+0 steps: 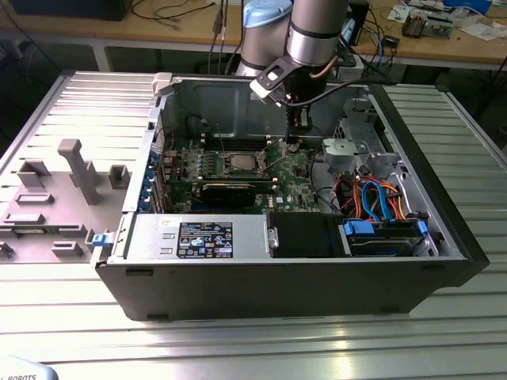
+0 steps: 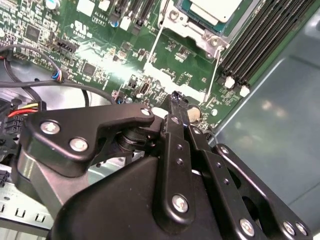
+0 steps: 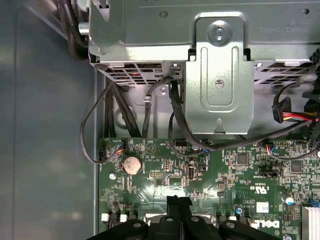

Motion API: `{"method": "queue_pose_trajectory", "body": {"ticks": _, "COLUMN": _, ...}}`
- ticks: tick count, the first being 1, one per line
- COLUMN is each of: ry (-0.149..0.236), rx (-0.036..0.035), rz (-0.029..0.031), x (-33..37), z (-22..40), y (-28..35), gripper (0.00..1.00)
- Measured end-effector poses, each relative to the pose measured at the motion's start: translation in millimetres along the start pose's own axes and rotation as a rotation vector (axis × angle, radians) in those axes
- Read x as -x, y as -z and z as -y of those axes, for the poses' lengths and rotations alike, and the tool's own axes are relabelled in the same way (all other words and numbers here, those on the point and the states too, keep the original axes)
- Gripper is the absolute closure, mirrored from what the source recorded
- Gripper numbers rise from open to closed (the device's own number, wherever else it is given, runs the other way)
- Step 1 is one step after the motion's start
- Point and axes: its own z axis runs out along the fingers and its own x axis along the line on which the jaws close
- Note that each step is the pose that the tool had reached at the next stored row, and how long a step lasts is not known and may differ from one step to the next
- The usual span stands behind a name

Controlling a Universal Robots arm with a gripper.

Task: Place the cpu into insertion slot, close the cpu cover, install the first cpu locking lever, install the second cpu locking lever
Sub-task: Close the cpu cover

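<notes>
over the green board (image 2: 100, 55) near the insertion slot (image 2: 192, 30), gripper (image 2: 175, 97), fingers (image 3: 172, 209) pressed together

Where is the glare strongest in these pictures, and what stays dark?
Exterior view: light reflects brightly off the ribbed metal table in front of the black computer case. Second wrist view: white glare washes out part of the green circuit board beyond the dark gripper. First wrist view: the silver bracket shines brightest.

Printed matter, open computer case
I log a black printed label (image 1: 205, 239) on the silver metal box (image 1: 146, 237) and white lettering (image 3: 260, 189) on the green circuit board (image 3: 150, 200); wording not transcribed.
</notes>
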Motion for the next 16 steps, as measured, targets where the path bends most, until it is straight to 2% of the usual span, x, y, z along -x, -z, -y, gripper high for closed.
{"method": "queue_pose_trajectory", "body": {"ticks": 7, "ry": 0.0, "rx": 0.0, "rz": 0.0004, "x": -0.7, "z": -3.5, "y": -4.2, "gripper": 0.89}}
{"method": "queue_pose_trajectory", "body": {"ticks": 12, "ry": 0.0, "rx": 0.0, "rz": 0.0005, "x": -1.3, "z": -7.1, "y": -10.1, "gripper": 0.89}}
{"method": "queue_pose_trajectory", "body": {"ticks": 13, "ry": 0.0, "rx": 0.0, "rz": 0.0005, "x": -1.3, "z": -7.2, "y": -12.5, "gripper": 0.89}}
{"method": "queue_pose_trajectory", "body": {"ticks": 16, "ry": 0.002, "rx": -0.0001, "rz": 0.0007, "x": -1.2, "z": -6.0, "y": -14.5, "gripper": 0.89}}
